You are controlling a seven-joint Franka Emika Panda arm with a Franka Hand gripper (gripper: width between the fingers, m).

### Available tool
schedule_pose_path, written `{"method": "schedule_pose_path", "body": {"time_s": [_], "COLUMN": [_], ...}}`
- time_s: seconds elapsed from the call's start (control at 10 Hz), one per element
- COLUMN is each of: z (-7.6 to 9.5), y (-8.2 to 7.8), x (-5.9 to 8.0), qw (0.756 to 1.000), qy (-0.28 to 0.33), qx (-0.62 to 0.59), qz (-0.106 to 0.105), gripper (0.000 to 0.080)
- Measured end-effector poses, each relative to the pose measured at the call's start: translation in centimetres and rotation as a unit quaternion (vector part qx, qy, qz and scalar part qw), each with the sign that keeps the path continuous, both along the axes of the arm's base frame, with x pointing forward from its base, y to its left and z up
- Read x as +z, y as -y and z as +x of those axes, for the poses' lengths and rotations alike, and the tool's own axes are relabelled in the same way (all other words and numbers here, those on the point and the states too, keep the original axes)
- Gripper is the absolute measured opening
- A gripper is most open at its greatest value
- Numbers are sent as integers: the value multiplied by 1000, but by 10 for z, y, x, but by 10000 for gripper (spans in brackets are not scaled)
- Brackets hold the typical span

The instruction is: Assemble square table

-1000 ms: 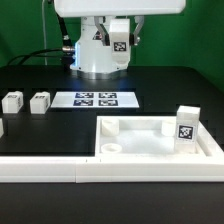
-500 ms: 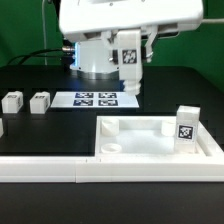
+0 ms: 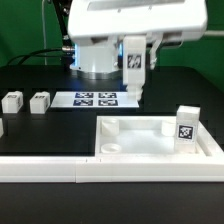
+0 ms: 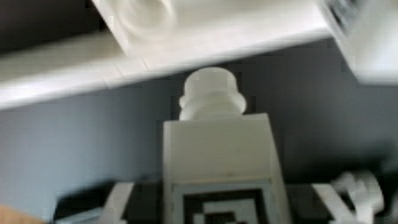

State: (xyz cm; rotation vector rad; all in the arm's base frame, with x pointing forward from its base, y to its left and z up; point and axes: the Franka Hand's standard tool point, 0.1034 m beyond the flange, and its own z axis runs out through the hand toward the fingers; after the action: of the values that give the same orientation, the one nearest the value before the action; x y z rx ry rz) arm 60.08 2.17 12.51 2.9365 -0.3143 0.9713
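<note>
Black tabletop [image 3: 175, 90]; hand [image 3: 133, 48] grips leg [image 4: 221, 140] aloft (black-white tag [image 3: 133, 60]).

Wrist view: background blurred, held leg fairly sharp; tag [image 4: 222, 205] on the held leg [image 4: 221, 150] cropped by the frame edge. Exterior view: arm [image 3: 130, 20] cropped at top; leftmost leg [image 3: 2, 128] cut by the exterior view's left edge.

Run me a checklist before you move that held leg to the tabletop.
1. Held leg clamped between the fingers: ok.
2. Held leg upright, peg pointing straight down: not ok; it is tilted.
3. Held leg over a tabletop corner: not ok; it hangs in the air near the marker board.
4. Free corner socket on the exterior view's left: ok, it looks empty.
5. Mounted leg away from that corner: ok.
6. Peg undamaged: cannot tell, the wrist view shows only one side of it.
</note>
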Motion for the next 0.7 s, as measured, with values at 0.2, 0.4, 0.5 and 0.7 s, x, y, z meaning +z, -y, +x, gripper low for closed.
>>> {"method": "schedule_pose_path", "body": {"time_s": [0.2,0.4,0.5,0.7], "z": [6,-1,-4,-6], "y": [27,42,44,39], "x": [-19,-34,-39,-43], "qw": [1000,999,999,999], "qy": [-13,-26,-32,-33], "qx": [5,18,30,27], "qz": [-22,-23,-18,4], "gripper": [287,287,287,287]}}
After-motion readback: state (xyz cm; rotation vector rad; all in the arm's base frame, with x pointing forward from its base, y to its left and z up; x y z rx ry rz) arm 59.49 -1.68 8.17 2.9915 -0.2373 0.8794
